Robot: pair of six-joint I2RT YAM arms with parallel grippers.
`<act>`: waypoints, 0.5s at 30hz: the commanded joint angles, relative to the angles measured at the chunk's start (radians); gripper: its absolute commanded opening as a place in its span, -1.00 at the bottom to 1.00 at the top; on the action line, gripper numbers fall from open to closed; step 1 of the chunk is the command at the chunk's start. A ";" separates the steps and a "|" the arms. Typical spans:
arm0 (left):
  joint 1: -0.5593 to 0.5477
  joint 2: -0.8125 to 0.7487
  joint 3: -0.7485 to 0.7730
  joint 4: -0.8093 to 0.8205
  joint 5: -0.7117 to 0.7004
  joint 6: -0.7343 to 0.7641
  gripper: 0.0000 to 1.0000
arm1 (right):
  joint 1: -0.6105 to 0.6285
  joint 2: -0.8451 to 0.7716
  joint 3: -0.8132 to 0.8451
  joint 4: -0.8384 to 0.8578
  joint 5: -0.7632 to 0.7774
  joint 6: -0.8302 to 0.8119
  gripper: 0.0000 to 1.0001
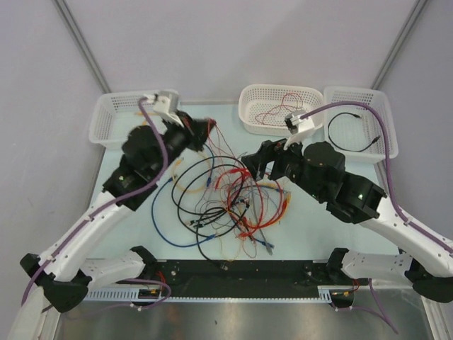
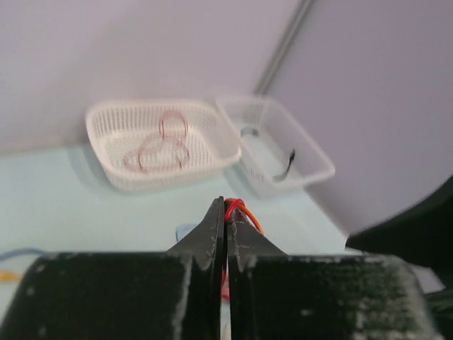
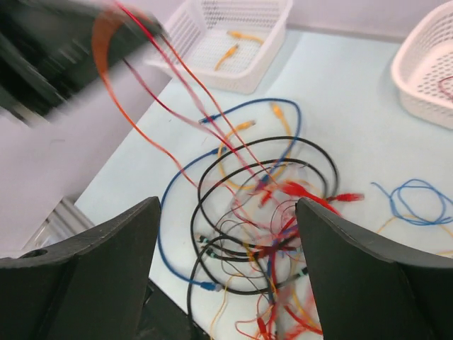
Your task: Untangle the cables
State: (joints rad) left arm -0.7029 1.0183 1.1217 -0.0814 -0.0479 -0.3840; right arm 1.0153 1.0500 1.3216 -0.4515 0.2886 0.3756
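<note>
Left gripper (image 2: pixel 226 214) pinches red and orange cables (image 2: pixel 236 207) at the top view's upper left; right gripper (image 3: pixel 226 227) hangs spread above the desk (image 1: pixel 301 235).

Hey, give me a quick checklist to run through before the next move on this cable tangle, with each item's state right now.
1. Left gripper shut on thin red and orange wires: ok.
2. Only one wire pinched: not ok, both colours sit at the jaw tips.
3. Right gripper open and empty: ok.
4. Held wires free of the multicoloured cable tangle: not ok, they run down into it.
5. White mesh basket with the loose red wire has room: ok.
</note>
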 commanded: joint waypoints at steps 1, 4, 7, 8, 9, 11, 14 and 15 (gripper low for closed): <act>0.054 0.043 0.333 -0.076 -0.020 0.082 -1.00 | -0.010 -0.051 -0.018 0.016 0.092 -0.018 0.62; 0.056 0.089 0.529 -0.138 -0.004 0.105 -1.00 | -0.014 -0.056 -0.024 0.039 0.073 -0.024 0.59; 0.056 0.152 0.698 -0.195 0.020 0.115 -1.00 | -0.014 -0.054 -0.027 0.057 0.054 -0.029 0.57; 0.056 0.161 0.726 -0.198 0.025 0.117 -1.00 | -0.014 -0.054 -0.028 0.072 0.052 -0.033 0.57; 0.056 0.173 0.751 -0.199 0.029 0.120 -1.00 | -0.012 -0.056 -0.032 0.080 0.043 -0.035 0.56; 0.056 0.178 0.793 -0.198 0.026 0.117 -1.00 | -0.015 -0.054 -0.033 0.114 0.031 -0.046 0.56; 0.056 0.184 0.790 -0.189 0.036 0.097 -1.00 | -0.015 -0.045 -0.035 0.166 -0.005 -0.049 0.54; 0.054 0.187 0.787 -0.189 0.040 0.085 -1.00 | -0.015 -0.039 -0.036 0.183 -0.026 -0.052 0.54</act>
State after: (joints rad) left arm -0.6502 1.1904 1.8828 -0.2668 -0.0391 -0.2878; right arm 1.0039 1.0042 1.2846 -0.3893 0.3134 0.3496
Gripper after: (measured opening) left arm 0.010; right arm 0.774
